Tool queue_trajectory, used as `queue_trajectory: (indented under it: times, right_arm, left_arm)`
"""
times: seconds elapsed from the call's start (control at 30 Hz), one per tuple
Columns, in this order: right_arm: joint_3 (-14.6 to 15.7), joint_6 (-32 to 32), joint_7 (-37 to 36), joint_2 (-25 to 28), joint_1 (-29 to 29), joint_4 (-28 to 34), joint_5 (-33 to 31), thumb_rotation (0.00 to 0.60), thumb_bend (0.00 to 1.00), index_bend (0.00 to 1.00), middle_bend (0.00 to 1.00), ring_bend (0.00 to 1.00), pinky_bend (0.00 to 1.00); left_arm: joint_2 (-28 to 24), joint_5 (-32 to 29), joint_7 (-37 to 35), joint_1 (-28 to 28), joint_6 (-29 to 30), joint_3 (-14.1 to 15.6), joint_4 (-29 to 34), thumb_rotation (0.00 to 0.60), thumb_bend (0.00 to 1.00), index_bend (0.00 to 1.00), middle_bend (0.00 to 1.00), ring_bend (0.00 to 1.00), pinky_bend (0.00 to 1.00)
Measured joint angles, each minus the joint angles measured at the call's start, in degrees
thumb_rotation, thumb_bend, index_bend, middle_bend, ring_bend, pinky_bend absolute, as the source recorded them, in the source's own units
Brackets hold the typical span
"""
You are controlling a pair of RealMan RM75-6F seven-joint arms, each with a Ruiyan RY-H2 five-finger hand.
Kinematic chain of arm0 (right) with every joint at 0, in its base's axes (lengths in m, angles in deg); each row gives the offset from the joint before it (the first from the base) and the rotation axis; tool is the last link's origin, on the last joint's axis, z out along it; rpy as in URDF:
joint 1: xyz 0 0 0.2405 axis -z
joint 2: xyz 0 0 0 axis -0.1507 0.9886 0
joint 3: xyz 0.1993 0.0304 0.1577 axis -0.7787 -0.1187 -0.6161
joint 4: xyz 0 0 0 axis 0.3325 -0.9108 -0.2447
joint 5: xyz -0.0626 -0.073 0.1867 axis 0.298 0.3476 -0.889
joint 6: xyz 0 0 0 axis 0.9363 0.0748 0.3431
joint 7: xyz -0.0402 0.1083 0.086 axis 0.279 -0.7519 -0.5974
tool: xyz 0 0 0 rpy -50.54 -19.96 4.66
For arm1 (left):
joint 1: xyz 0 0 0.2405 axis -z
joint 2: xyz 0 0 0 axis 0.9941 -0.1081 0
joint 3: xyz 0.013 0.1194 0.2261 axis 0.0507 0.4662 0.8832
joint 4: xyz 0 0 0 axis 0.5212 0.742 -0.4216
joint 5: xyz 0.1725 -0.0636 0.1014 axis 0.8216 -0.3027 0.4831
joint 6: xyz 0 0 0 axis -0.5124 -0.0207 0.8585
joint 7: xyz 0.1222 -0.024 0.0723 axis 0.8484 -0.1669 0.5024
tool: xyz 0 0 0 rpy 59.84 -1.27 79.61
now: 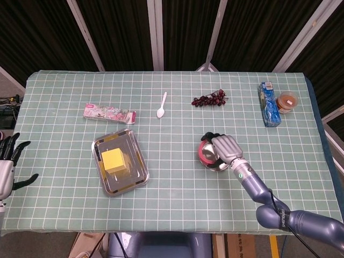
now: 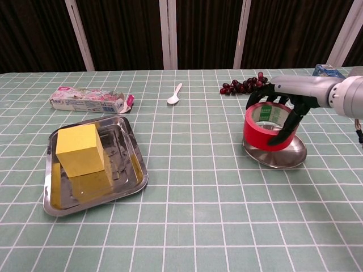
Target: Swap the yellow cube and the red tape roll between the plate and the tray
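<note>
My right hand (image 2: 286, 107) (image 1: 224, 148) grips the red tape roll (image 2: 266, 127) (image 1: 205, 153) and holds it just over the round steel plate (image 2: 282, 156) (image 1: 217, 164), tilted toward the left. The yellow cube (image 2: 80, 149) (image 1: 114, 160) stands in the rectangular steel tray (image 2: 129, 180) (image 1: 138, 177) on the left side of the table. My left hand (image 1: 6, 166) hangs off the table's left edge in the head view, fingers apart and holding nothing.
At the back lie a snack packet (image 2: 88, 100), a white spoon (image 2: 174, 94) and a bunch of dark grapes (image 2: 245, 85). A blue box (image 1: 268, 104) and a small brown-lidded cup (image 1: 286, 101) stand at the far right.
</note>
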Motion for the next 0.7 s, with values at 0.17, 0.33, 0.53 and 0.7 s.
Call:
queue_trajectory:
  times: [0.17,0.33,0.53,0.7]
  right_arm:
    - [1.1,1.5,-3.2,-1.2,0.3,-4.1,2.1,0.6,0.17,0.43,0.22,0.33,0.4]
    - [2.0,2.5,-5.2,-2.4,0.3,-7.9,3.7,0.6,0.17,0.36,0.17,0.21,0.31]
    - [2.9,4.2,-7.3,-1.9,0.4,-8.8,5.0,0.6,0.04,0.09,0.0,0.0,0.07]
    - [2.8,4.2,-7.5,-0.7,0.5,-6.8,4.8,0.6,0.0,0.01,0.0,0.0,0.0]
  left_arm:
    - [0.1,0.0,0.4,-0.2,0.3,-0.3,0.0,0.6,0.1,0.19,0.0,0.0,0.07]
    - [0.3,-0.1,1.0,-0.4,0.3,-0.6,0.0,0.6,0.1,0.19,0.0,0.0,0.07]
    - [0.4,-0.1,1.3,-0.6,0.6,-0.8,0.0,0.6,0.1,0.19,0.0,0.0,0.07]
    - [0.5,0.1,1.4,-0.5,0.0,-0.8,0.0,0.6,0.1,0.19,0.0,0.0,0.07]
